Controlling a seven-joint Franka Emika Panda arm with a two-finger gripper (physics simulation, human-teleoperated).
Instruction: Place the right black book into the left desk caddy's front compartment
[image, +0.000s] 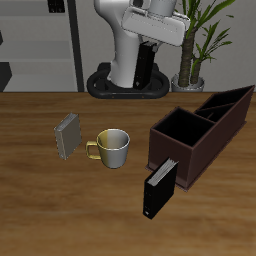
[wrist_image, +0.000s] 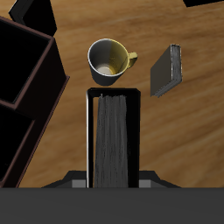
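The right black book (image: 68, 136) is held above the table, and it also shows in the wrist view (wrist_image: 166, 70). The left desk caddy (image: 178, 160) is a dark maroon box lying slantwise beside the mug; its wall shows in the wrist view (wrist_image: 35, 83). Both of its sections look empty. My gripper (wrist_image: 112, 182) is high above the table, closed on the book. Only the tips of its fingers (wrist_image: 79, 181) show. It is holding the right black book.
A second black book (image: 160, 188) stands upright against the caddy's near end. A cream and yellow mug (image: 113, 148) stands between that book and a grey one. The robot's base (image: 125, 80) and a potted plant (image: 195, 45) are at the back.
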